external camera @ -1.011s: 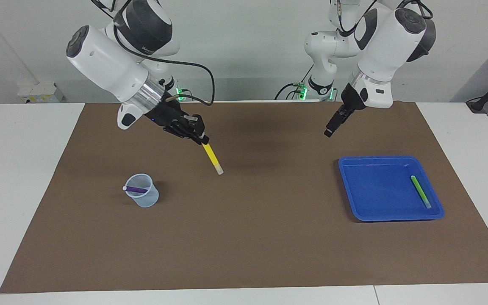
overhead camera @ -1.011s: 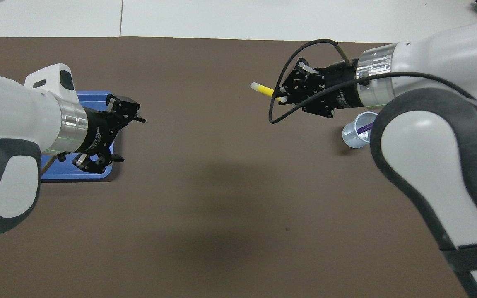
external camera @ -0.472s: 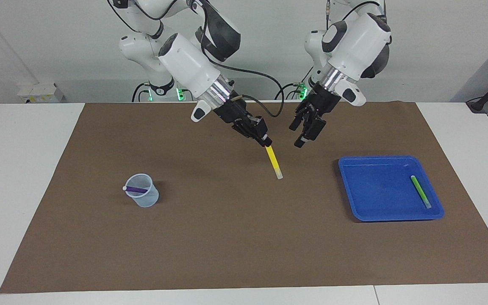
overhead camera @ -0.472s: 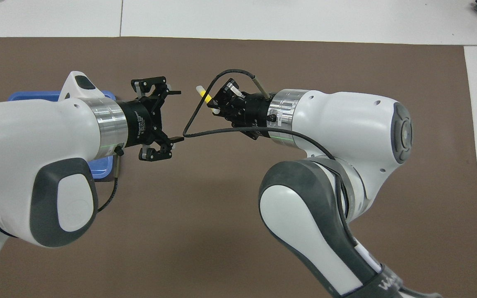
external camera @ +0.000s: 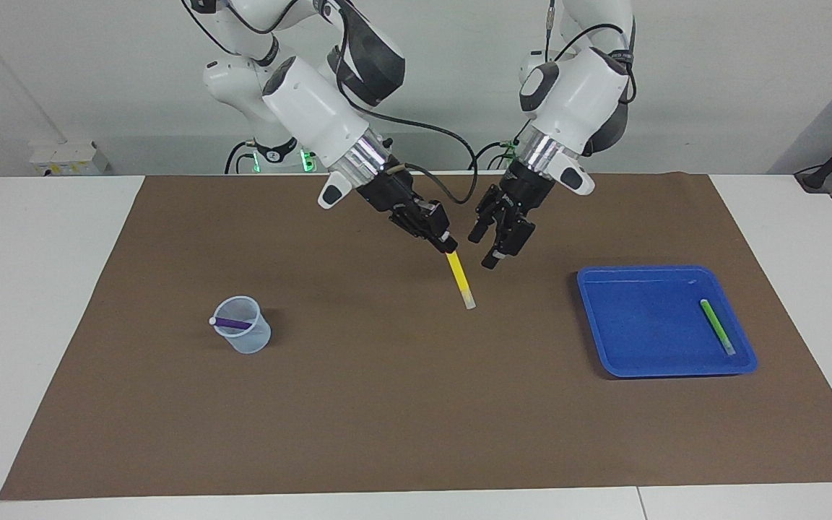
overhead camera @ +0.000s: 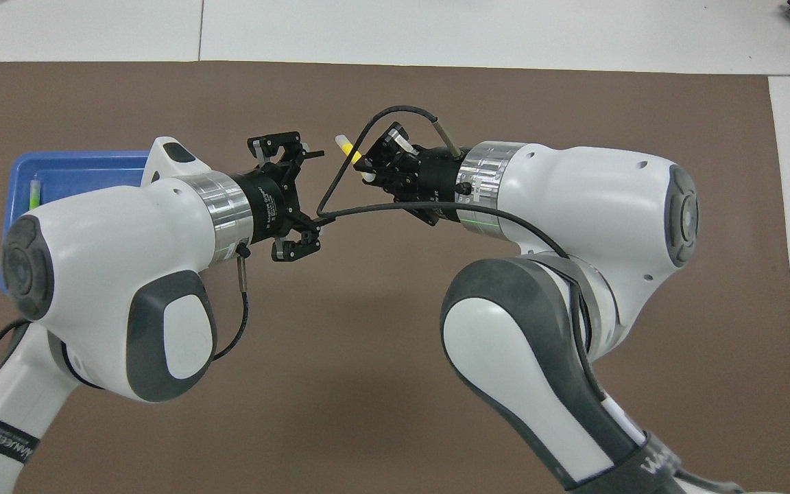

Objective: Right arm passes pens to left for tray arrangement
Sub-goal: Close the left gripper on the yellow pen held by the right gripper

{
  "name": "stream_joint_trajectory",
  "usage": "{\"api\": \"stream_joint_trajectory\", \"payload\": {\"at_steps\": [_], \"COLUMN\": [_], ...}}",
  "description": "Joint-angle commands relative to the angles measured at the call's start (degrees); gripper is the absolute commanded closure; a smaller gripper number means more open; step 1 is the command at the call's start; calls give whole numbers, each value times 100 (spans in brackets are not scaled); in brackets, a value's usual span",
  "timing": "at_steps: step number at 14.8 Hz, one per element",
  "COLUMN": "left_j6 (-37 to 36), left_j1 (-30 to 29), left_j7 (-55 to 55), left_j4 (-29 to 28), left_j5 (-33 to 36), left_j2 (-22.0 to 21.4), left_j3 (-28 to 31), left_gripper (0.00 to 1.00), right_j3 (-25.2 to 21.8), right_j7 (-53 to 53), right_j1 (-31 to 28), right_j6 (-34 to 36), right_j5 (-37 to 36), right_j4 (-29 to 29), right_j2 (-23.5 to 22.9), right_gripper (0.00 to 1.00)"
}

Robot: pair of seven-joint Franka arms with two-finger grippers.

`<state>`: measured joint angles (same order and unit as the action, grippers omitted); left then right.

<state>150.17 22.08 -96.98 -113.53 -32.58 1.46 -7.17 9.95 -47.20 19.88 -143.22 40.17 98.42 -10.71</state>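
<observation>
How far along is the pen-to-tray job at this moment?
About a third done. The green pen already lies in the blue tray. The right gripper holds the yellow pen up over the mat's middle, while the open left gripper sits beside it without touching, so the handover is not yet made. The purple pen waits in the cup.

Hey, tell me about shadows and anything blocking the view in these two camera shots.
Facing view: soft, even light, with faint blurred shadows on the brown mat under the arms and a small one beside the cup; nothing is blocked. Overhead view: the left arm covers most of the blue tray, the right arm hides the cup, and diffuse shadows lie on the mat below both.
</observation>
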Motion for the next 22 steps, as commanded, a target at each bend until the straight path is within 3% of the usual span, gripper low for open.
{"api": "stream_joint_trajectory", "payload": {"at_steps": [1,9,11,17,19,22], "left_j6": [836,1146,1154,1128,1093,1023], "left_j1": [306,420,525,613,596,543], "left_j7": [-215,-840,-735,-665,-559,-454], "left_j4": [-21,304,261,252,252,243], "left_j5": [-555,-574,-574,-530,-521,-521], "left_j2": [319,478,478,478,478,469], "left_j3": [84,93,93,102,102,102], "left_gripper": [15,24,37,57,69,70], "right_j3": [33,33,33,33,33,33], "right_j7": [53,105,132,211,220,220], "right_j1": [-81,-72,-81,-72,-81,-72], "right_j6": [39,39,31,31,31,31], "right_j5": [70,52,44,44,44,44], "right_j4": [169,151,151,143,143,143], "right_j2": [157,157,148,148,148,148], "right_gripper": [98,98,98,98,98,98]}}
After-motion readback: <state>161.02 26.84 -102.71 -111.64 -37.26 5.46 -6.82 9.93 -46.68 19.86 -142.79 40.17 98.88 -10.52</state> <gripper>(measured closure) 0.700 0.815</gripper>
